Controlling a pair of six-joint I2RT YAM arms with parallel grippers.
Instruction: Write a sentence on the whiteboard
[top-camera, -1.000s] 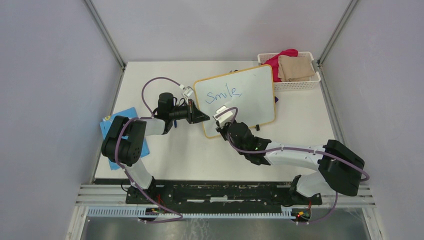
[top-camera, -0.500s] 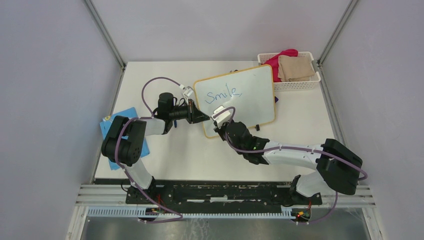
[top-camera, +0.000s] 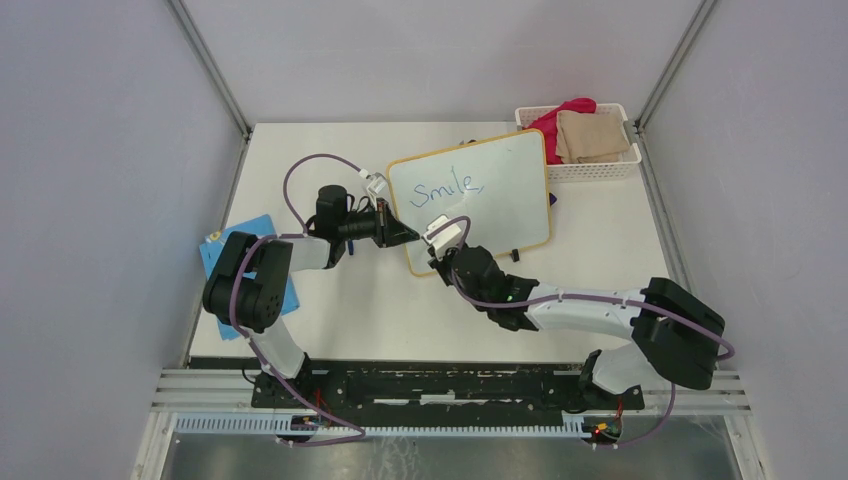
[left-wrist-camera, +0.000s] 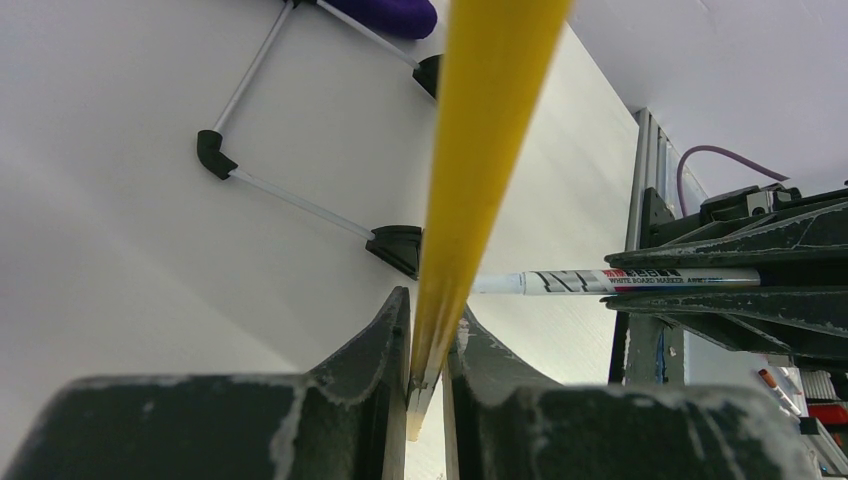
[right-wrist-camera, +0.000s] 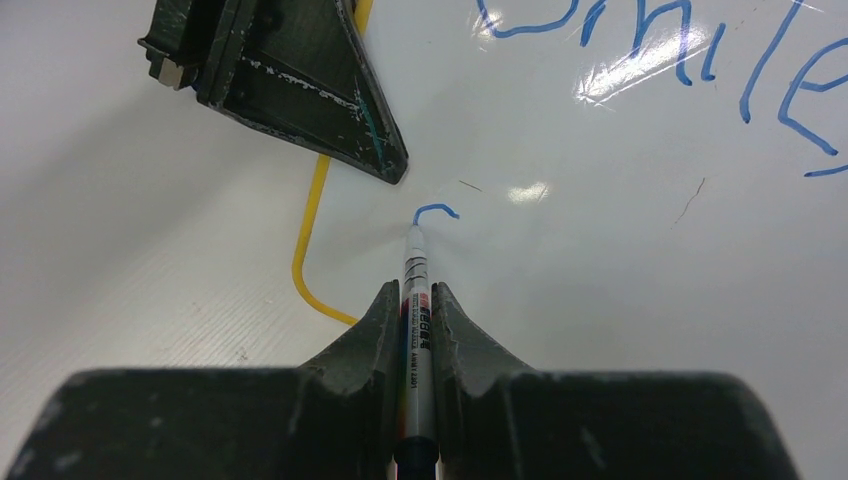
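Bracing the whiteboard (top-camera: 510, 195) to write
The left hand (left-wrist-camera: 430, 320) clamps its frame; the right hand (right-wrist-camera: 415, 305) pinches the marker (right-wrist-camera: 414, 262), tip touching ahead

The left arm (top-camera: 300, 252) reaches far from its base, then bends right with a level forearm; the left gripper (top-camera: 404, 237) is clamped on the yellow left edge of the whiteboard (top-camera: 510, 200). The right arm (top-camera: 590, 308) stretches low toward the far left, and the right gripper (top-camera: 440, 258) pinches a marker (right-wrist-camera: 416, 270) between both fingers, tip pointing far
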